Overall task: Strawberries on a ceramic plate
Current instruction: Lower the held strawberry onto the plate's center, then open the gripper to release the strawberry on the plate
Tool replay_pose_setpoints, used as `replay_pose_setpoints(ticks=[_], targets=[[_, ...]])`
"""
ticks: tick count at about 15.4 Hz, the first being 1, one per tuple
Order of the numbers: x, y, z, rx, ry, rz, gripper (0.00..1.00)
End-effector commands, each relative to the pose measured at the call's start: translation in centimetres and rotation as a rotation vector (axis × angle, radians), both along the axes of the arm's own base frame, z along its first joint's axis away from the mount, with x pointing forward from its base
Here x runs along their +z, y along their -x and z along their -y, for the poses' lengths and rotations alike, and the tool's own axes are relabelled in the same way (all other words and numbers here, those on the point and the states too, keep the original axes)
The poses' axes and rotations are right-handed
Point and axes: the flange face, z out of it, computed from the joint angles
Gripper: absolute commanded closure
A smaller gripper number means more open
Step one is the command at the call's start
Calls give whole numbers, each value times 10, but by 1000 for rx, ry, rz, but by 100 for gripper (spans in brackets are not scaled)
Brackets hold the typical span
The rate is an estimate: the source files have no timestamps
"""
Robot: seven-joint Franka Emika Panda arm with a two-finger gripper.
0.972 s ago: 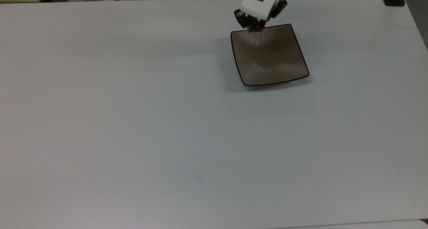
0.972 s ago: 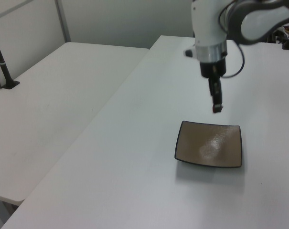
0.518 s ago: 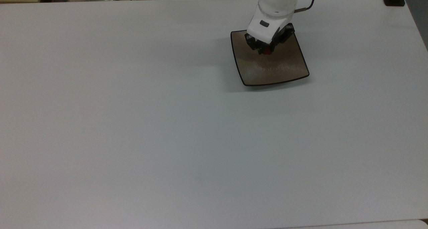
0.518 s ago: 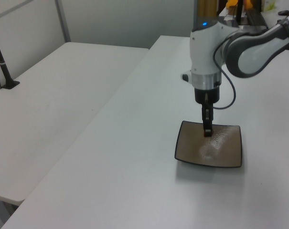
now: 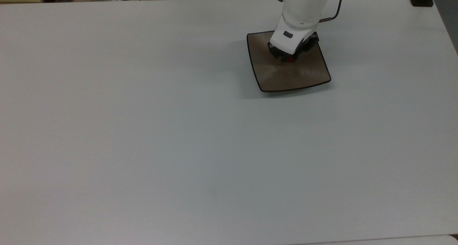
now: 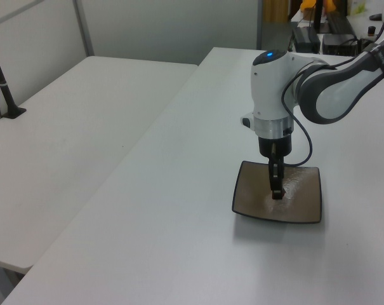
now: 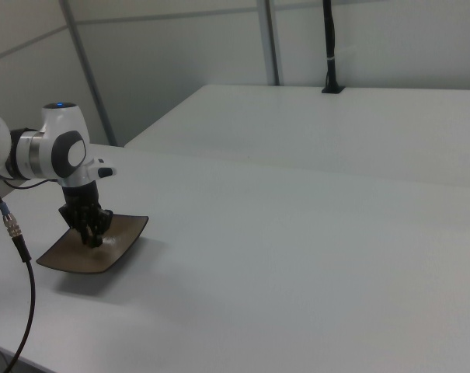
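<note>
- The gripper (image 5: 290, 58) hung low over the ceramic plate (image 5: 304, 75), pointing straight down, with its tips close to the glazed surface in the left view (image 6: 277, 194).
- Its fingers were pinching the strawberry (image 5: 290, 59), which showed as a small red patch between the dark fingertips in the top view. Whether the fruit already touched the glaze could not be told.
- On the clock face of the top view, the berry sat a little toward twelve o'clock of the plate's middle, well inside the black rim.
- The plate lay flat on the white table (image 5: 143, 130), toward one o'clock of the table's centre in the top view. In the right view it sat near the eight o'clock corner of the scene (image 7: 102, 252), with the gripper (image 7: 89, 238) over it.
- Handling, as a judgement: the berry is tiny and light, and probably soft or slightly yielding, so a gentle squeeze across its widest part, below the leafy cap, seems the safest hold. A conical shape may squirt out of a hard pinch.
- The plate looked stiff, glossy and slippery, with upturned edges. A dropped berry might roll on it, but the raised rim would likely keep it in.
- The placing step looked nearly finished; opening the fingers close to the surface seemed all that remained.
</note>
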Motion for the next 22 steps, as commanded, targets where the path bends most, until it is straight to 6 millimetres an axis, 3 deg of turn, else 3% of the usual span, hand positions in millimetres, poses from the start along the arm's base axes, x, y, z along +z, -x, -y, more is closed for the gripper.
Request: replay_pose_setpoints(ticks=[1,3,4,6,7,8,12,15,19,22], targets=[[-9,0,-3,-20,-16,32,80],[-10,-1,-2,-19,-14,32,74],[-12,0,-3,-17,-12,29,64],[-12,-2,-1,-21,-14,31,37],[-12,-3,1,-25,-13,31,12],[-10,-3,0,-24,-14,32,0],[-4,-4,1,-26,-14,37,0],[22,-6,5,-33,-21,70,0],[100,-28,42,-87,13,46,0],[168,-45,96,-177,35,49,0]])
